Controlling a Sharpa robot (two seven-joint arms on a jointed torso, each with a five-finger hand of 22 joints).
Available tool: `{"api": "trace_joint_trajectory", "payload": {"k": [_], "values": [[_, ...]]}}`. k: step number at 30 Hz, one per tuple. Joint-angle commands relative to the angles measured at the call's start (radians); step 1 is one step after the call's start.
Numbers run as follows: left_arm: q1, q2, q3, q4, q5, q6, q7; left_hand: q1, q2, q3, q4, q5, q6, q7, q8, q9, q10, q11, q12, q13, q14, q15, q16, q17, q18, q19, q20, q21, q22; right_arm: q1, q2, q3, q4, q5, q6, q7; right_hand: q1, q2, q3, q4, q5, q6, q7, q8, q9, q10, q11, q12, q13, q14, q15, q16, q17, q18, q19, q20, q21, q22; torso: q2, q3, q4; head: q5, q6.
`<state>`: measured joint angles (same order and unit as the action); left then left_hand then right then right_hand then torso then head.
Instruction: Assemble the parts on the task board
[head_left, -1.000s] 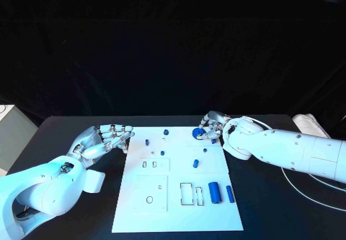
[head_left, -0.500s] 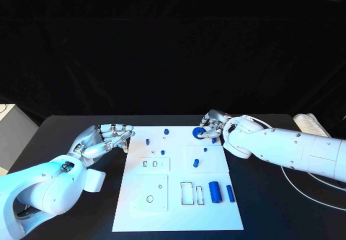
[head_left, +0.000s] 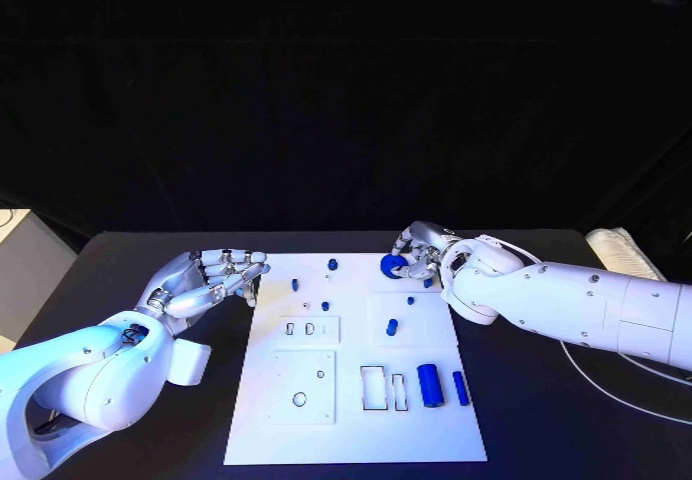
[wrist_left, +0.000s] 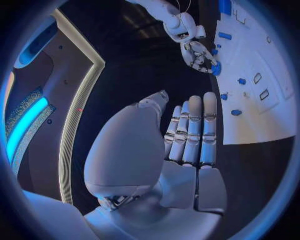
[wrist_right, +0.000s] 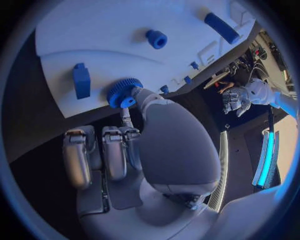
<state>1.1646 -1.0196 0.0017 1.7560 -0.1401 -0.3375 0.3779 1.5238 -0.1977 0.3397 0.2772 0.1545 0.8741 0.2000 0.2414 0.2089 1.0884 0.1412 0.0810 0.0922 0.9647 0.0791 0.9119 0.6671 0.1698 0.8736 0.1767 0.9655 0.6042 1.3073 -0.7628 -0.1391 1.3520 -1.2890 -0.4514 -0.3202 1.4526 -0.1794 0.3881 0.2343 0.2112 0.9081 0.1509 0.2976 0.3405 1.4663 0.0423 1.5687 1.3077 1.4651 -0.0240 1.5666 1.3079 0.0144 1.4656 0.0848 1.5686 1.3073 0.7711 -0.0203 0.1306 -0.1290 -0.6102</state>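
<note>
Right robot hand (head_left: 417, 252) pinches small blue toothed gear (head_left: 394, 264) at white board (head_left: 353, 430) far edge; we fear slip if misaligned. Left robot hand (head_left: 209, 280) empty, fingers apart.

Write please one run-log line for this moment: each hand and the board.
right hand: fingers hold blue gear at task board far edge | left hand: open beside board, holds nothing | other parts: on board

Task board (head_left: 353, 400): white, on a black table (head_left: 548, 420). Parts on the board: blue, including a ridged blue gear (wrist_right: 123, 93) and blue cylinder (head_left: 428, 384). Hands: silver.
</note>
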Motion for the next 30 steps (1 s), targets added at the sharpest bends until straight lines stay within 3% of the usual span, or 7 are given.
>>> {"api": "trace_joint_trajectory", "payload": {"k": [1,7,13,18,25,30], "values": [[0.001,0.001,0.001,0.002,0.002,0.017,0.005,-0.002,-0.004,0.005,0.001,-0.006,-0.009,0.0,0.002,0.001,-0.007,0.002,-0.001,0.001,-0.008,-0.002,0.004,-0.001,0.013,-0.007,-0.001,0.004,0.002,0.0,0.0,0.0,0.022,-0.11,-0.072,0.019,-0.026,0.005,0.01,0.002,0.0,0.095,-0.038,0.022,0.01,0.104,-0.006,0.002,0.263,0.106,-0.007,0.004,0.263,-0.014,0.105,-0.007,0.002,0.264,-0.001,-0.0015,0.0007,0.0,0.002],[0.001,0.001,0.001,0.002,0.002,0.018,0.005,-0.002,-0.004,0.005,0.001,-0.006,-0.009,0.0,0.002,0.001,-0.007,0.002,-0.001,0.001,-0.008,-0.002,0.004,-0.001,0.013,-0.007,-0.001,0.004,0.002,0.0,0.014,0.001,0.079,-0.207,-0.107,0.018,-0.036,0.0,0.016,0.0,-0.001,0.095,-0.039,0.022,0.01,0.104,-0.007,0.002,0.263,0.106,-0.008,0.004,0.263,-0.014,0.105,-0.009,0.002,0.264,0.0,-0.0012,0.0008,0.005,0.004],[0.001,0.002,0.001,0.002,0.003,0.019,0.004,-0.002,-0.004,0.005,0.001,-0.006,-0.009,0.0,0.002,0.001,-0.007,0.002,-0.001,0.001,-0.008,-0.002,0.004,-0.001,0.013,-0.007,-0.001,0.004,0.002,0.0,0.066,0.0,0.1,-0.268,-0.113,0.018,-0.037,-0.001,0.017,-0.001,-0.001,0.095,-0.039,0.021,0.01,0.104,-0.007,0.002,0.263,0.106,-0.008,0.004,0.263,-0.014,0.105,-0.009,0.002,0.264,0.0,-0.0023,0.0026,0.005,0.004],[0.001,0.006,0.001,0.002,0.003,0.021,0.003,-0.001,-0.003,0.007,0.0,-0.006,-0.009,0.0,0.002,0.002,-0.007,0.002,-0.001,0.001,-0.008,-0.002,0.004,-0.002,0.013,-0.008,-0.001,0.005,0.003,-0.003,0.122,-0.002,0.082,-0.29,-0.108,0.018,-0.04,-0.006,0.021,-0.005,-0.001,0.094,-0.039,0.02,0.01,0.104,-0.007,0.002,0.263,0.106,-0.009,0.004,0.263,-0.014,0.105,-0.01,0.002,0.264,0.001,-0.0032,0.0054,0.002,0.007],[0.001,0.011,0.001,-0.001,0.003,0.022,0.003,-0.001,-0.003,0.007,0.0,-0.006,-0.009,0.0,0.002,0.002,-0.007,0.002,-0.001,0.001,-0.008,-0.002,0.004,-0.002,0.013,-0.008,-0.001,0.005,0.003,-0.015,0.183,-0.006,0.03,-0.298,-0.087,0.013,-0.044,-0.01,0.025,-0.008,-0.001,0.091,-0.038,0.017,0.009,0.104,-0.007,0.002,0.263,0.106,-0.009,0.004,0.263,-0.014,0.105,-0.01,0.002,0.264,0.001,-0.0016,0.0017,0.008,0.006],[0.001,0.015,0.001,-0.002,0.003,0.024,0.003,-0.001,-0.003,0.007,0.0,-0.006,-0.009,0.0,0.002,0.002,-0.007,0.002,-0.001,0.001,-0.008,-0.002,0.004,-0.002,0.013,-0.008,-0.001,0.005,0.003,-0.025,0.212,-0.008,0.0,-0.301,-0.072,0.008,-0.046,-0.013,0.028,-0.01,-0.001,0.089,-0.037,0.016,0.008,0.104,-0.006,0.002,0.263,0.106,-0.008,0.004,0.263,-0.014,0.105,-0.01,0.002,0.264,0.002,-0.0009,0.0033,0.005,0.004]]}}
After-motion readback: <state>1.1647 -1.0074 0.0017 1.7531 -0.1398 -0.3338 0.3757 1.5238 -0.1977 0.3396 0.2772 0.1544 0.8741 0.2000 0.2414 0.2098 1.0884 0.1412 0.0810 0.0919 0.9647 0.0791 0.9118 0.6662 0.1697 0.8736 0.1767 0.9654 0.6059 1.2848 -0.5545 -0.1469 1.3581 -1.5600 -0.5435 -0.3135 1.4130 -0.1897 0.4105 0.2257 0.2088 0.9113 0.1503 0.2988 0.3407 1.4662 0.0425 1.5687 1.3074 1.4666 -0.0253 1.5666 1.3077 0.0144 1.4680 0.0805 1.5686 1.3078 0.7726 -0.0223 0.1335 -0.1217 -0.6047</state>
